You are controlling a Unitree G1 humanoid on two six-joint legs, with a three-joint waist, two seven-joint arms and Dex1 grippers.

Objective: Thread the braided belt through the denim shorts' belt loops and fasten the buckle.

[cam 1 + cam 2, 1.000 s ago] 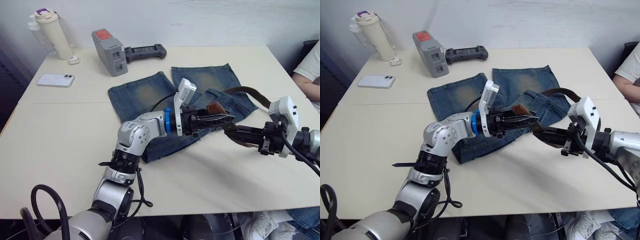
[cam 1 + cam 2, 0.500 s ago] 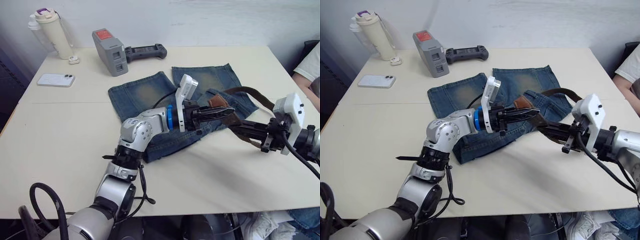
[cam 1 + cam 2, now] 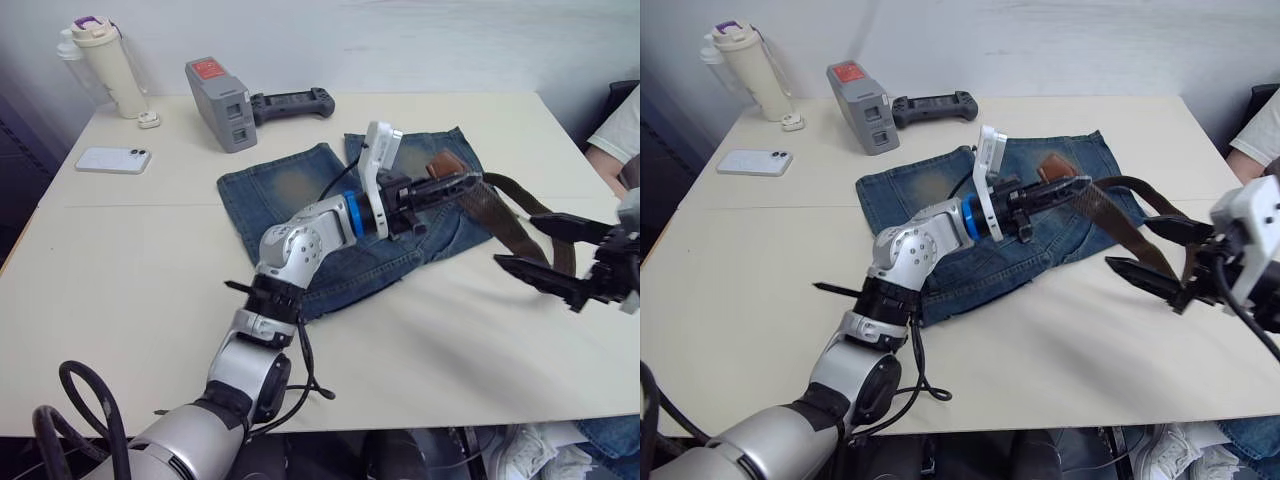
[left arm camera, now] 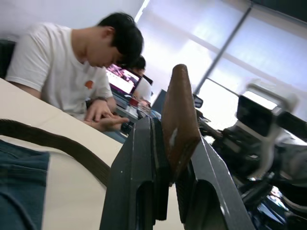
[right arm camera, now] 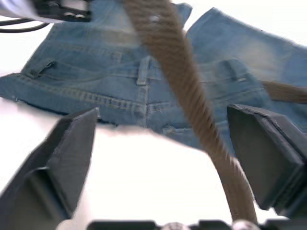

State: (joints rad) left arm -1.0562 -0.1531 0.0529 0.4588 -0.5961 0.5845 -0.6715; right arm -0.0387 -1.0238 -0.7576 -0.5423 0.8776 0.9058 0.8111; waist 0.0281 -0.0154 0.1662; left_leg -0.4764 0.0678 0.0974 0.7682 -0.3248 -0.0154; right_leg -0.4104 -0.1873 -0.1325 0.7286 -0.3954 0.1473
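Left eye view: L fingers (image 3: 462, 181) clamp braided belt (image 3: 500, 205) end above denim shorts (image 3: 290, 190), R fingers (image 3: 560, 262) spread wide, empty

Head stereo pair above the table (image 3: 120, 300); wrist cameras close along claws.

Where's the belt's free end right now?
The braided belt end is clamped in the left gripper, raised over the denim shorts; the strap trails toward the open right gripper.

Bare table (image 3: 140, 270) left of denim shorts (image 3: 290, 190), raised braided belt (image 3: 505, 210) barring the right
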